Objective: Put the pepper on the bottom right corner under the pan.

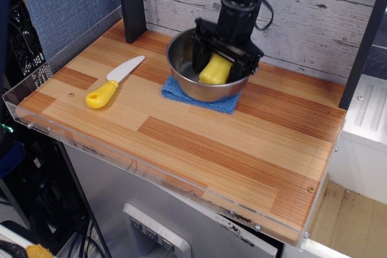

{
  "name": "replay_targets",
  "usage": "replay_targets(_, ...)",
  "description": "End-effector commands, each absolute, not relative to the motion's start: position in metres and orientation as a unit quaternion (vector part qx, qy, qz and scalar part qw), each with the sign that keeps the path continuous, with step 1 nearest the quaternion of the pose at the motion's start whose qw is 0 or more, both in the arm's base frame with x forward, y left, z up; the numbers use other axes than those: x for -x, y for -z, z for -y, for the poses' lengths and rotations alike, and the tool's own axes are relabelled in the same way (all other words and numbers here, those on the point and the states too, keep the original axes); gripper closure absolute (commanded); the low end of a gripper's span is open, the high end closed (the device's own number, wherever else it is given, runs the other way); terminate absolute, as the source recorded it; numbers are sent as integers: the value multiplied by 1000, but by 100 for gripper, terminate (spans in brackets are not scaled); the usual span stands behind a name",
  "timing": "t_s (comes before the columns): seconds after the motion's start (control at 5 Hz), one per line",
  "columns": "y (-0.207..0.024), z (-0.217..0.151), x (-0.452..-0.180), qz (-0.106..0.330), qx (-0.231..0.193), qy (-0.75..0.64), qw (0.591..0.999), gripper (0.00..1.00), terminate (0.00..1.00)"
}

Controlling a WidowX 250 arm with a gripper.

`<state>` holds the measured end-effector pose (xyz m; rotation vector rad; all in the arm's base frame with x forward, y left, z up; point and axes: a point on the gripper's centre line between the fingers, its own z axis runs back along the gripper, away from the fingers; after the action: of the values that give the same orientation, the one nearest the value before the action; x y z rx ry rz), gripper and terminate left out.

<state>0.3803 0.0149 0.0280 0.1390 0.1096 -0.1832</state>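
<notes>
The yellow pepper [214, 70] lies inside the pan [181, 64], a shiny steel bowl at the back middle of the board. My gripper [219, 72] reaches down into the pan, with one finger on each side of the pepper. The pepper fills the gap between them, so the gripper looks shut on it. The pepper is still within the bowl's rim. The bottom right corner [302, 209] of the striped wooden board, with its clear rim and small screw, lies well to the front right of the gripper.
A blue cloth [181, 93] lies under the pan. A yellow-handled toy knife [112, 83] lies at the left. A black post [132, 4] stands at the back left. A clear acrylic rim [151, 176] runs along the board's edges.
</notes>
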Motion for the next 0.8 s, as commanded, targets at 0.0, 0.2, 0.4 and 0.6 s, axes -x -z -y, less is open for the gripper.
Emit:
replay_targets(0.0,-23,-22,-383,-53,-86,74,992,100,0)
replay_targets(0.2,-40,-21,-379,-30,-84,68,994,100,0)
replay_targets(0.4,-69,-27,-369,5,-81,53,995,100,0)
replay_targets(0.6,-104,-37,-354,49,-78,31,995,100,0)
